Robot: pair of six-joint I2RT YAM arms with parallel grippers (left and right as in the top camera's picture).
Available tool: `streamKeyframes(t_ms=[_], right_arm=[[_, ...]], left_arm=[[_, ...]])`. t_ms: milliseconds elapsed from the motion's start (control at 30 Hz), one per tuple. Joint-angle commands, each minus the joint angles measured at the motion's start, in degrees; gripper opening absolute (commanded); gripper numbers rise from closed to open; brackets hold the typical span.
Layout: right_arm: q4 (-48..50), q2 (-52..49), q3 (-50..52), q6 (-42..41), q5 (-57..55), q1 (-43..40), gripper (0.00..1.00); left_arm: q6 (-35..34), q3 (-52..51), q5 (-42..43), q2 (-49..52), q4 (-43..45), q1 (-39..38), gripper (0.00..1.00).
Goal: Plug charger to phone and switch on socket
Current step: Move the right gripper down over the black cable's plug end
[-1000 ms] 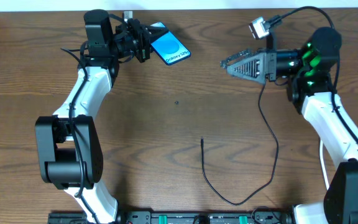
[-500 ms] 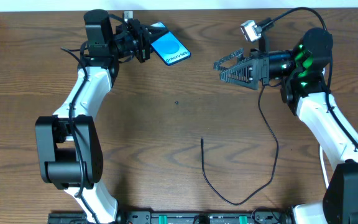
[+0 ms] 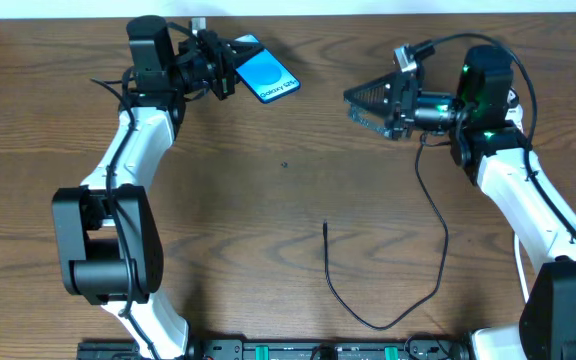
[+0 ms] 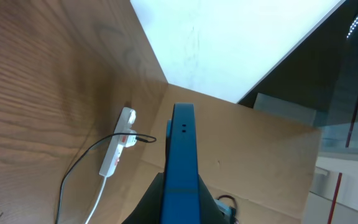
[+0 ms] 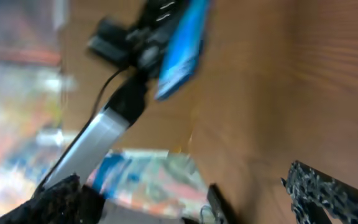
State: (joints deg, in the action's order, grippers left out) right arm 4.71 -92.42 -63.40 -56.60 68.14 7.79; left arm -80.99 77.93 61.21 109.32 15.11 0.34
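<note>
My left gripper (image 3: 216, 66) is shut on the phone (image 3: 265, 75), which has a bright blue screen, and holds it tilted above the table's far edge. In the left wrist view the phone (image 4: 180, 155) shows edge-on between the jaws (image 4: 180, 208). My right gripper (image 3: 364, 108) is open and empty, raised and pointing left toward the phone; its view is blurred, with the phone (image 5: 182, 43) ahead of the fingers (image 5: 188, 190). The charger cable (image 3: 442, 240) loops over the table to its tip (image 3: 325, 226). The socket (image 4: 119, 142) shows clearly only in the left wrist view, with the cable running to it.
A white lead (image 3: 519, 262) runs down the right side under my right arm. A brown wall (image 4: 247, 149) stands behind the socket. A blurred colourful object (image 5: 148, 180) lies low in the right wrist view.
My right gripper has swung left and turned, moving closer to the phone. My left gripper has barely moved with the phone still in it.
</note>
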Motion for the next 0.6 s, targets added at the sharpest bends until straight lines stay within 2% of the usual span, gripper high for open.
streamKeyframes(t_ms=[0,267,567], right_arm=[[-6.21,0.15,-0.42,5.42,-10.91,1.33,0.99],[-26.93,0.15,-0.42,17.05,-27.45,7.37,0.99],[-36.92,0.15,-0.42,22.49,-38.42,11.10,0.99]], left_arm=[[0.20,1.38,1.40,-1.20,0.42,0.24,0.08],[0.17,1.38,2.84,-1.20,0.42,0.24,0.08],[1.44,1.38,11.45,-1.20,0.44,0.24,0.07]])
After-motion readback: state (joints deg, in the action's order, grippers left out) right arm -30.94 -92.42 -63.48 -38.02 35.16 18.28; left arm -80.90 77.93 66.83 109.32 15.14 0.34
